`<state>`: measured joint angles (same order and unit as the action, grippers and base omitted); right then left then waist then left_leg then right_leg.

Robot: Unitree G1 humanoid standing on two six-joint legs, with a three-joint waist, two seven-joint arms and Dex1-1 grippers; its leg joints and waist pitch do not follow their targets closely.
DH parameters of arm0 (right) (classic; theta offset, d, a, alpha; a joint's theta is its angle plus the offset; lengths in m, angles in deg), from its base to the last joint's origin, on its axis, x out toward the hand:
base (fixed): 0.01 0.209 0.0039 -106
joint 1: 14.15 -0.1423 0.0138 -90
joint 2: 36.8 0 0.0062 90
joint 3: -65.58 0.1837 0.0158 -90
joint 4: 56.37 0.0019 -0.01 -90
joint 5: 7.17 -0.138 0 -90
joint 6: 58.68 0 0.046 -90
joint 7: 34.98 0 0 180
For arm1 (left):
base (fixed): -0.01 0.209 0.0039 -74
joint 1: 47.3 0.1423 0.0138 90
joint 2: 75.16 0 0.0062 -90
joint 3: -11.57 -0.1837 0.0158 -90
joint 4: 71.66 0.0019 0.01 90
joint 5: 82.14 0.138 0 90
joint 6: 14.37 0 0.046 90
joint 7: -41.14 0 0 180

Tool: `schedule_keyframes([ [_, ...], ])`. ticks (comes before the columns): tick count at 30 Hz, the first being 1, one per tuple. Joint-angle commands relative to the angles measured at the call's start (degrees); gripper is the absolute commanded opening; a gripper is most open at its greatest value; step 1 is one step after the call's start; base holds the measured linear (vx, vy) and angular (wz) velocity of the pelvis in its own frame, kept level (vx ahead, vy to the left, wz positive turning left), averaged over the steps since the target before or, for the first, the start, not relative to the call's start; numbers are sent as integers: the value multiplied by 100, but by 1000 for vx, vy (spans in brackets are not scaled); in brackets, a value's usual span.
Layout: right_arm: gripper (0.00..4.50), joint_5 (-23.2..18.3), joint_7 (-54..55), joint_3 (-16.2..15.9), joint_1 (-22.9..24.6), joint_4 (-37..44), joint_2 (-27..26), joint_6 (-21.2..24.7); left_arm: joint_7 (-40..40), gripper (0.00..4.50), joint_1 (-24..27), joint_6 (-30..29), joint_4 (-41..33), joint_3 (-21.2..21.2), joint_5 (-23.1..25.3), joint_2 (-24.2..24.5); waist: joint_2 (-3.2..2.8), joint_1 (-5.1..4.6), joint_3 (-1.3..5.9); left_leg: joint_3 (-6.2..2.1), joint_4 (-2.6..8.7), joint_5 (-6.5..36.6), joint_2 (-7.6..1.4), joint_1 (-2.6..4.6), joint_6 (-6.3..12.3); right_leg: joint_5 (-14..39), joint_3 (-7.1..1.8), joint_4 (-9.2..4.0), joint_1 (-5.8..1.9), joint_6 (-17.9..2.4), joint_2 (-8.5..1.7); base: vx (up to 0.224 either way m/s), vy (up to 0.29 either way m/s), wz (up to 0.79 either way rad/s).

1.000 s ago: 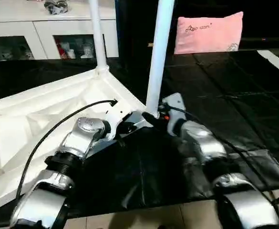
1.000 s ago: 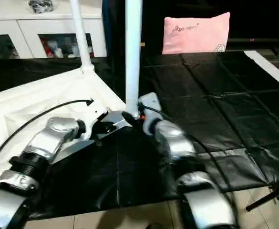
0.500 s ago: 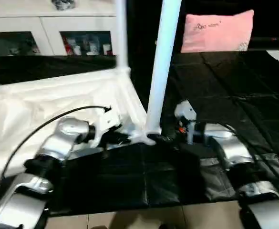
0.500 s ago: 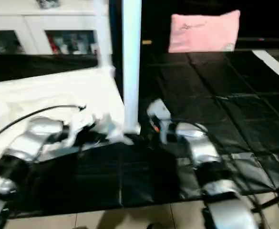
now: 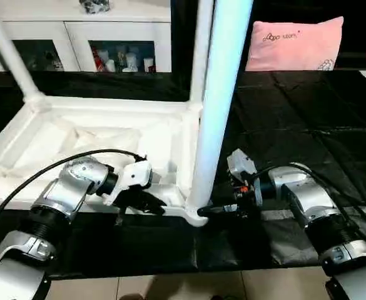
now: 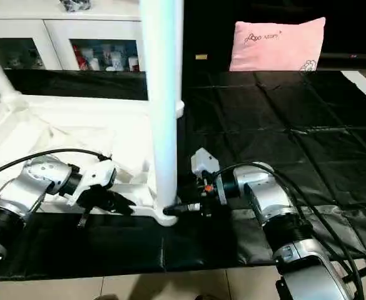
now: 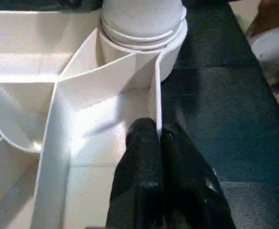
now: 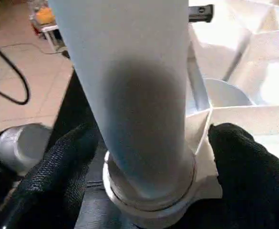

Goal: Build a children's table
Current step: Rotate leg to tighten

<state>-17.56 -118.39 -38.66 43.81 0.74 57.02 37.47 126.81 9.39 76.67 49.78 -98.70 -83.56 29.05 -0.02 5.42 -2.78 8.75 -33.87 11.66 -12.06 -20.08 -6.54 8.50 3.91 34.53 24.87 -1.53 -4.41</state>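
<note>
the clenched left gripper (image 7: 159, 143) pinches the rim of the upside-down tabletop (image 5: 95, 134) on the black mat (image 5: 295, 119) to steady it, while the right gripper (image 8: 149, 157) straddles the near corner leg (image 5: 217, 106), fingers spread, apparently to seat it.

3 legs (image 5: 219, 100) up, 1 tabletop (image 5: 101, 134), 1 pink pillow (image 5: 295, 44), 1 cabinet (image 5: 76, 31).
</note>
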Motion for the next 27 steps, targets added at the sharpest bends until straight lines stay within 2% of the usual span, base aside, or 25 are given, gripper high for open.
schedule_keyframes([
  [1,349,-28,-167,-62,-41,139,36,101,259,0,31,86,-195,-238,76,-36,-8,-29,384,109,389,900,-71,-33,339,1367,-216,-349,-437,-1232,-267,0,0,0],
  [2,349,-28,-167,-62,-41,139,36,101,259,0,31,86,-195,-238,76,-36,-6,-28,385,109,387,895,-70,-32,338,1366,-216,-349,-437,-1226,-267,0,0,0],
  [4,318,-57,-255,-116,-17,217,71,215,280,0,37,75,-214,-242,63,-18,-10,-24,390,106,385,840,-68,-33,335,1329,-214,-342,-440,-1215,-262,0,0,0],
  [6,310,-78,-312,-158,14,271,101,273,290,0,47,77,-224,-250,57,-6,16,-19,396,108,377,772,-63,-40,355,1261,-214,-331,-449,-1215,-261,0,0,0],
  [7,310,-84,-328,-173,31,291,111,287,289,0,53,77,-228,-253,57,-1,9,-17,397,110,375,753,-66,-35,357,1257,-215,-333,-441,-1213,-264,0,0,0],
  [9,280,-91,-361,-189,54,325,116,327,291,0,63,78,-234,-253,60,7,13,-16,394,109,375,751,-66,-39,353,1271,-214,-332,-439,-1210,-265,0,0,0],
  [14,237,-98,-404,-209,108,375,97,422,224,0,87,55,-220,-231,78,5,6,-15,392,110,375,781,-61,-42,339,1336,-211,-341,-442,-1184,-262,0,0,0],
  [18,213,-133,-379,-240,174,464,96,499,102,0,100,-34,-199,-168,57,-20,-1,-13,387,108,377,847,-59,-32,301,1479,-214,-356,-434,-1127,-260,0,0,0],
  [22,210,-170,60,-121,288,513,-60,595,-417,0,21,-387,-112,23,41,-198,-9,-3,384,108,377,832,-54,-31,289,1479,-216,-364,-433,-1107,-256,0,0,0],
  [24,209,-11,735,7,307,302,-285,503,-900,0,-78,-640,-2,220,15,-390,4,-17,362,107,379,974,-28,-33,194,1791,-210,-398,-418,-1032,-259,0,0,0],
  [27,206,252,2014,239,272,-220,-693,319,-1650,0,-259,-1036,124,526,-75,-736,19,-88,339,88,390,1219,14,-15,80,2649,-191,-485,-395,-690,-263,0,0,0],
])
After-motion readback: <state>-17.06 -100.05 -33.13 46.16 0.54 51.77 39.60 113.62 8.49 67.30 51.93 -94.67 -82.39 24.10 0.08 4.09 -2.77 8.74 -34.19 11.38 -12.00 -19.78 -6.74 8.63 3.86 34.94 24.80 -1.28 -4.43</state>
